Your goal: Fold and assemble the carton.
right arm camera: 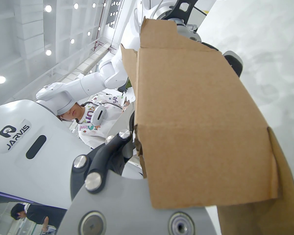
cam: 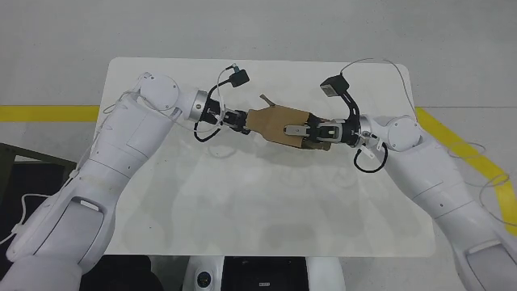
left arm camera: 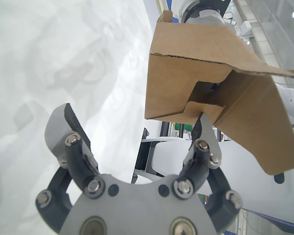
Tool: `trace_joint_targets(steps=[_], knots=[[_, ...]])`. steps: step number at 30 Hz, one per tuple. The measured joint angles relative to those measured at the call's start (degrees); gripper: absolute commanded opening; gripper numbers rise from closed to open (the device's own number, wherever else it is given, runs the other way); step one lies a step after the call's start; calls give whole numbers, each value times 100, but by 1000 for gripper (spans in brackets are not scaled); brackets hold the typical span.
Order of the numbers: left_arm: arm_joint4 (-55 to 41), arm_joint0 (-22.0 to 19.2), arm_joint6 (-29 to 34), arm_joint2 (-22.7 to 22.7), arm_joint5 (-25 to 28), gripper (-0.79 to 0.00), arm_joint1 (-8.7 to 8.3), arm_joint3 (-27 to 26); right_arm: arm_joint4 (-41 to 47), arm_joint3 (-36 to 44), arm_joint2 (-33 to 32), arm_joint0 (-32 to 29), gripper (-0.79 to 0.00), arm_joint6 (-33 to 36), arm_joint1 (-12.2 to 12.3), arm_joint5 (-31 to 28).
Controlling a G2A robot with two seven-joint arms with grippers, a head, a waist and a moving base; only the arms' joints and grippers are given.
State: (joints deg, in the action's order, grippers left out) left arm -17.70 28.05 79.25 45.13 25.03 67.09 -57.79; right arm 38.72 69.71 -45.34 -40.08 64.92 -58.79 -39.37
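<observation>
1. Carton position. The brown carton (cam: 279,123) sits between the two arms over the white table (cam: 266,210), just toward 12 o'clock of the table's centre. Its long axis runs from 9 o'clock to 3 o'clock. It is partly formed: the walls stand as a box. One large flap (left arm camera: 254,123) hangs open at the 9 o'clock end, and a small tab (left arm camera: 203,108) projects beside the flap.

2. Left claw. The left claw (cam: 240,121) is at the carton's 9 o'clock end. Its jaws are spread wide and grip nothing. One fingertip (left arm camera: 203,123) touches the edge of the small tab. The other fingertip is well apart from the cardboard, over the table.

3. Right claw. The right claw (cam: 300,132) is at the carton's 3 o'clock end and is clamped on a carton wall. In the right wrist view one finger (right arm camera: 121,121) lies against the wall's edge. The second finger is hidden behind the cardboard.

4. Surroundings. Yellow floor tape (cam: 48,113) runs off the table at 9 o'clock and at 3 o'clock.
</observation>
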Motion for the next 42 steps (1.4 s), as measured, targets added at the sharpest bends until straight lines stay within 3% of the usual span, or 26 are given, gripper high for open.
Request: trace_joint_targets(steps=[16,32,42], knots=[[-15,85,71,-73,-70,0,-14,-101,-17,-55,-26,-28,-785,120,-7,121],[167,248,-127,475,5,0,-281,-19,-96,102,-284,-257,-785,673,236,672],[541,273,-501,507,-170,0,-304,-190,-117,389,-94,-379,-785,692,256,692]])
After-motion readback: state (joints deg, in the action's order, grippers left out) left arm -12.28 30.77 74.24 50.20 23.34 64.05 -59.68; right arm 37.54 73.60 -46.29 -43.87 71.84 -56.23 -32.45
